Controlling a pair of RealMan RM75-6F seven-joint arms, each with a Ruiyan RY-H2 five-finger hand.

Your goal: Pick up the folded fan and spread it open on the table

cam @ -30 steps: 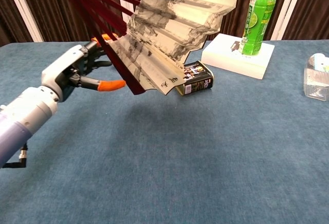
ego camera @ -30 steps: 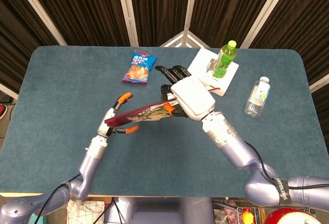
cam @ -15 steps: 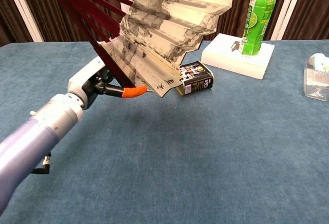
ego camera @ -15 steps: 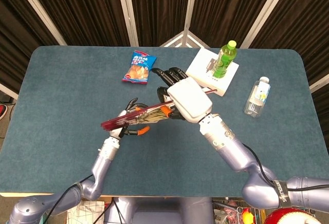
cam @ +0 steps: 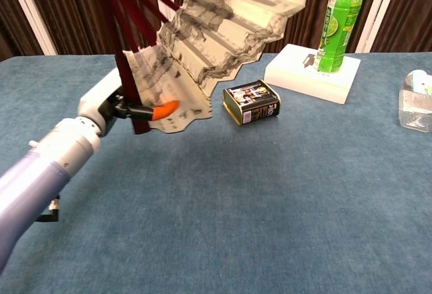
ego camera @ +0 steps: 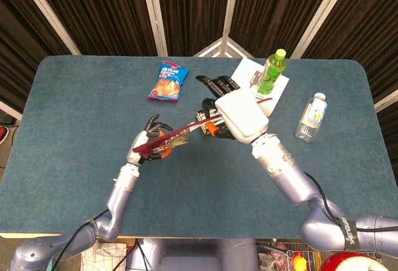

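Note:
The fan [cam: 223, 24] is held in the air, partly spread, with dark red ribs and ink-painted paper. In the head view the fan [ego camera: 180, 134] shows edge-on as a thin red line between both hands. My left hand [ego camera: 152, 142] grips its lower end; in the chest view this left hand [cam: 108, 102] pinches the outer red rib, an orange fingertip lying on the paper. My right hand [ego camera: 239, 114] holds the fan's upper end above the table [ego camera: 74, 97]; it is above the top edge of the chest view.
A small tin can [cam: 251, 102] lies on its side below the fan. A green bottle [ego camera: 270, 72] stands on a white box [cam: 310, 71] at the back right, with a water bottle [ego camera: 311, 115] further right. A snack bag [ego camera: 169, 81] lies at the back.
The right hand moved only slightly right and away, pulling the fan's upper end with it. The left-held rib swung nearly upright, and the can no longer sits behind the paper.

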